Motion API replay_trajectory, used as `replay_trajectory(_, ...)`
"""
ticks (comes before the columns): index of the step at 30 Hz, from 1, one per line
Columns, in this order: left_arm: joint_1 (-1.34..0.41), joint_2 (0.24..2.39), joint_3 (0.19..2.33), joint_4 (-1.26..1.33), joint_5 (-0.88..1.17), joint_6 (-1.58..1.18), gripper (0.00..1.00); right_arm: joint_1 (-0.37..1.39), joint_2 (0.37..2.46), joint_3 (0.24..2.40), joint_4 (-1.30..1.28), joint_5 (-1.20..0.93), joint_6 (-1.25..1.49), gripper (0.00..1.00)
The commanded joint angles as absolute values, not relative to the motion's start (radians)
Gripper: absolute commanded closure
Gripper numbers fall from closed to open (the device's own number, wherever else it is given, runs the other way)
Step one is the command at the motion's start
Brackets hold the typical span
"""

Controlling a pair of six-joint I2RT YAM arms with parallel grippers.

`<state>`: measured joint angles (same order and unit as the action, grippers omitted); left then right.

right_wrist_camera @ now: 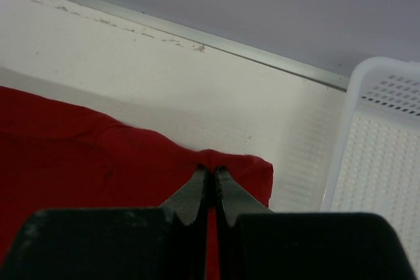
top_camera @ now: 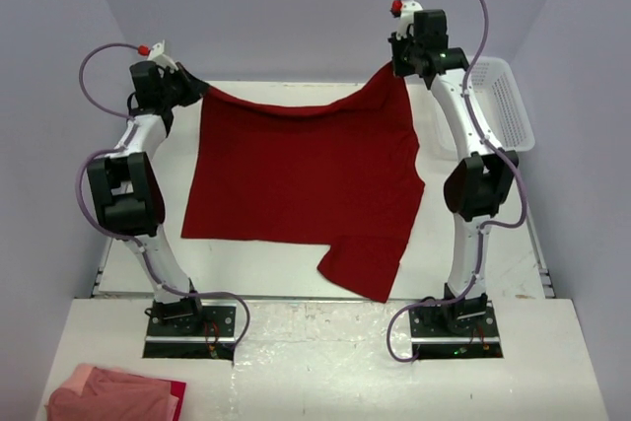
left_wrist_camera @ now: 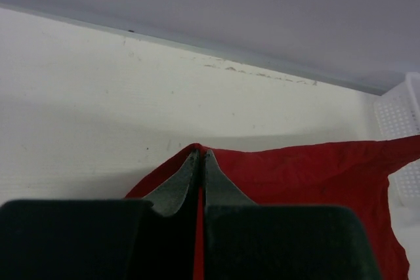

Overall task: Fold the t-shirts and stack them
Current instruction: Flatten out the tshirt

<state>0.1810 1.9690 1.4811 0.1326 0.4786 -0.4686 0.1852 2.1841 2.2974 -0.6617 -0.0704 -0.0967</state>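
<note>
A deep red t-shirt [top_camera: 301, 179] hangs stretched between both grippers over the white table, its far edge lifted and sagging in the middle, its near part with one sleeve [top_camera: 360, 263] resting on the table. My left gripper [top_camera: 202, 91] is shut on the shirt's far left corner [left_wrist_camera: 199, 151]. My right gripper [top_camera: 399, 64] is shut on the far right corner [right_wrist_camera: 213, 168], held higher than the left. In both wrist views red cloth [left_wrist_camera: 308, 175] shows pinched between the closed fingers, with more red cloth [right_wrist_camera: 79, 155] spread beyond them.
A white mesh basket [top_camera: 503, 105] stands at the table's right side, close to the right arm; it also shows as the white mesh basket [right_wrist_camera: 380, 162] in the right wrist view. A heap of pink and red cloth [top_camera: 113, 393] lies on the near shelf at bottom left.
</note>
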Motion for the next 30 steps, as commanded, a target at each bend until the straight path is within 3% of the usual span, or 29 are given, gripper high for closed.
replay_trajectory(1,0.179,1.81,1.531,0.15,0.534,-0.52,1.0,0.201,2.017,2.37,-0.66,-0.078,-0.063,1.0)
replay_trajectory(6,0.178,1.682,1.574,0.155,0.644,-0.587,1.0,0.225,1.832,2.368,-0.664,-0.066,-0.067,1.0)
replay_trajectory(14,0.164,1.26,1.615,0.063,0.747,-0.572,1.0,0.362,1.419,2.327,-0.725,-0.032,-0.084,1.0)
replay_trajectory(18,0.166,1.074,1.637,0.034,0.817,-0.561,1.0,0.422,1.2,2.249,-0.738,-0.152,-0.026,1.0)
replay_trajectory(22,0.166,1.043,1.759,-0.038,0.879,-0.577,1.0,0.422,1.027,2.217,-0.697,-0.316,0.044,1.0)
replay_trajectory(30,0.166,1.083,1.862,-0.025,0.83,-0.589,1.0,0.423,1.026,2.289,-0.646,-0.499,0.06,1.0)
